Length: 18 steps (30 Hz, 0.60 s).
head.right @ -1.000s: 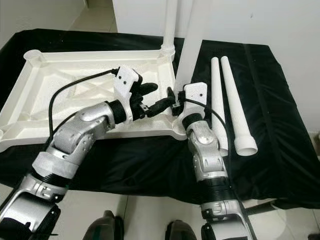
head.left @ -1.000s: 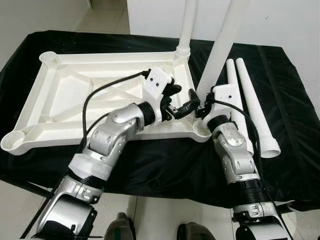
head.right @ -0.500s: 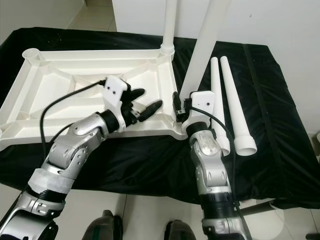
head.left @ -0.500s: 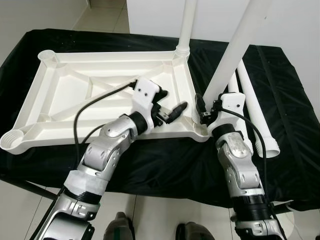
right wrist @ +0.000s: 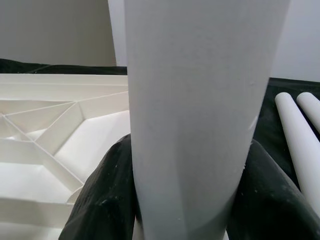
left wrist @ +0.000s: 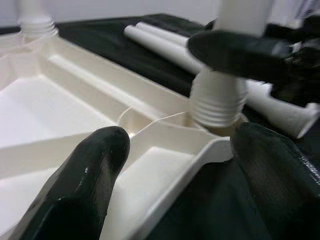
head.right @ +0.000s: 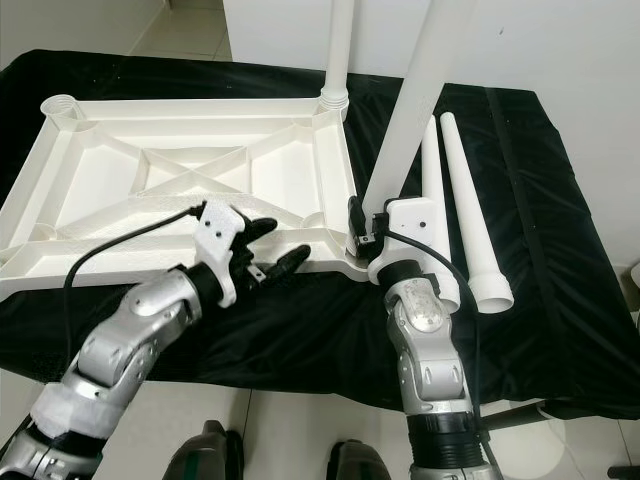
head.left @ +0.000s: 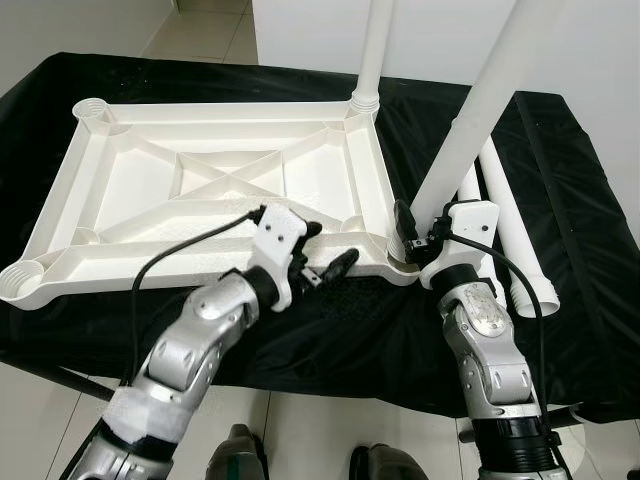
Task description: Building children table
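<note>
A black-draped bench (head.left: 590, 300) carries the upturned white tabletop (head.left: 215, 185), ribs up so its corner sockets face the legs. One leg (head.left: 372, 50) already stands in the far corner socket; the tilted leg (head.left: 470, 130) rests at the near right socket, clenched by the right claw (head.left: 418, 236), probably to screw it home. The left claw (head.left: 325, 265) hovers released at the near rim. Two spare legs (head.right: 460, 210) lie beside. Both upright legs' tops are cut off.

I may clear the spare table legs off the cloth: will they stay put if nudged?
Probably not. The two loose table legs are smooth round tapered tubes lying flat on the black cloth, so a sideways nudge would likely roll them, curving because of the taper. They look like hollow, stiff plastic, so probably light.
</note>
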{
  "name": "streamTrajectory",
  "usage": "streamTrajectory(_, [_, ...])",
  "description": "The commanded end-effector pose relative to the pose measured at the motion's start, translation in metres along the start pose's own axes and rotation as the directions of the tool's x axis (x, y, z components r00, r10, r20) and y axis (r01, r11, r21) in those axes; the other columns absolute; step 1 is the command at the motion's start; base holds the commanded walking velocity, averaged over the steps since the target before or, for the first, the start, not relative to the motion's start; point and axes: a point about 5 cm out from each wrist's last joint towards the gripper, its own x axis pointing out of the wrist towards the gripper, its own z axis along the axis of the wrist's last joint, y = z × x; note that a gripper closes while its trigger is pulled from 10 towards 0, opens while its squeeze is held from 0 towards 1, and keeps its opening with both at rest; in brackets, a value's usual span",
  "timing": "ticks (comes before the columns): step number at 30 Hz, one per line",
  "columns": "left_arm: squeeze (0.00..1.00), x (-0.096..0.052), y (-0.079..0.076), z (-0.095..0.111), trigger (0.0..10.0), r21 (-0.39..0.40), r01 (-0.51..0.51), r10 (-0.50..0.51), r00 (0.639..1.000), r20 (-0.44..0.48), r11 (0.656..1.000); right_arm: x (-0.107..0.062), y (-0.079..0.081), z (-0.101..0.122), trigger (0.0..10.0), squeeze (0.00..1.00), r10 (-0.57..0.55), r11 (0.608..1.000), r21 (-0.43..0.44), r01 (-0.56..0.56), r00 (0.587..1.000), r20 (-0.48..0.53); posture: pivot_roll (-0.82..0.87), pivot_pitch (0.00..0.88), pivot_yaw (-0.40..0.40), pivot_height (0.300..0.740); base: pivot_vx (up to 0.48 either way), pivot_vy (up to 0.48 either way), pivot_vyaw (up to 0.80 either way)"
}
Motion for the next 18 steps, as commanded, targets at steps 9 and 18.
streamTrajectory(9, [0.0,0.0,-0.021,0.011,10.0,0.039,0.236,-0.236,0.972,0.011,0.971,-0.008,0.004,-0.022,10.0,0.0,0.072,0.995,-0.056,-0.077,0.994,-0.084,0.03,0.07,-0.007,0.74,0.0,0.0,0.0])
streamTrajectory(18, [0.0,-0.002,-0.022,0.013,10.0,0.037,0.234,-0.235,0.972,0.013,0.971,-0.016,-0.001,-0.033,10.0,0.0,0.095,0.986,-0.13,-0.107,0.991,-0.097,0.03,0.064,-0.006,0.74,0.0,0.0,0.0])
